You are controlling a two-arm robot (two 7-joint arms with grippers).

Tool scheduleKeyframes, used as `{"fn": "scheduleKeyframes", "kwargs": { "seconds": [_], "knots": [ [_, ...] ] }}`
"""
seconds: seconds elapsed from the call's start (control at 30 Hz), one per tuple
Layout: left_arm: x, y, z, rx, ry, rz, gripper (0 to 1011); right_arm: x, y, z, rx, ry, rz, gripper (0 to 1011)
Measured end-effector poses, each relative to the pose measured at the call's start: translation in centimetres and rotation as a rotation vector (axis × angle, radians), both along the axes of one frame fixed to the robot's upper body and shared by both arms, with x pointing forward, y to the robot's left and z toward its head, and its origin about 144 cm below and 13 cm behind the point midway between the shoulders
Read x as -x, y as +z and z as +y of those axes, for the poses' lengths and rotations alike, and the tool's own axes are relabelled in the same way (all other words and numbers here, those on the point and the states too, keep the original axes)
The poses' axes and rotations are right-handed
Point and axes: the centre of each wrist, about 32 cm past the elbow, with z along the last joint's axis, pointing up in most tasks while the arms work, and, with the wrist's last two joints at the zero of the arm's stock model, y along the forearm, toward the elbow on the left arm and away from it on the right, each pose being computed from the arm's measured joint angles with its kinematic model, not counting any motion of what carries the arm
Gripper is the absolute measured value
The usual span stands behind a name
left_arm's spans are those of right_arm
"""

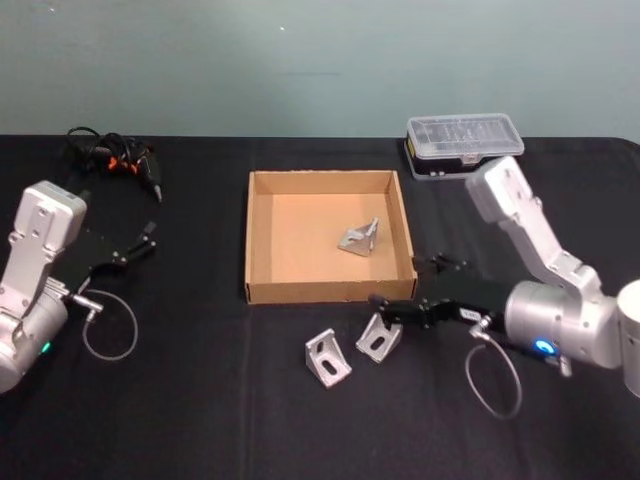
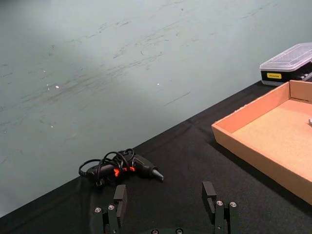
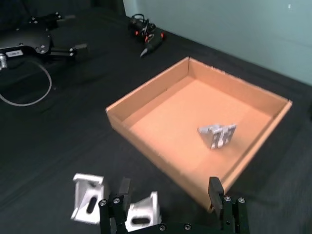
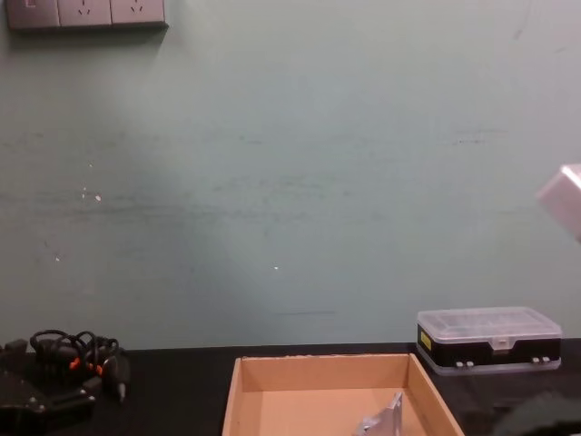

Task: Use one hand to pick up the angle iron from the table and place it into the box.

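**Right gripper open beside an angle iron at the box front**

In the head view the right gripper (image 3: 169, 190) sits low over the table (image 1: 200, 420), lower right of centre. Its jaws are released and grip nothing. One finger (image 3: 124, 188) is just beside the nearer angle iron (image 1: 379, 338), which rests on the table in front of the box (image 1: 330, 290). The other finger stands by the box's front right corner. A second angle iron (image 1: 327, 357) lies just left of the first (both are outside the box). A third angle iron (image 1: 358, 238) sits tilted inside the box, right of its middle. The left gripper (image 2: 164, 189), jaws spread and empty, rests near the frame's left edge.
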Motion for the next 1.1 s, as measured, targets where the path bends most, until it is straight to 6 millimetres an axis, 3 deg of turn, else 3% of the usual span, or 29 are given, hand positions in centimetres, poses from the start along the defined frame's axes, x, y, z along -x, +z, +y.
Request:
{"fn": "scheduleKeyframes", "kwargs": {
  "seconds": [0.13, 0.33, 1.1],
  "knots": [
    [0.0, 0.0, 0.0, 0.000, 0.000, 0.000, 1011, 1.2, 0.2, -0.4, 0.010, -0.011, 0.049, 1004],
    [0.0, 0.0, 0.0, 0.000, 0.000, 0.000, 1011, 1.6, 0.6, -0.1, 0.053, 0.007, 0.108, 1004],
    [0.0, 0.0, 0.0, 0.000, 0.000, 0.000, 1011, 0.0, -0.3, 1.9, 0.131, 0.011, 0.136, 1004]
  ]
}}
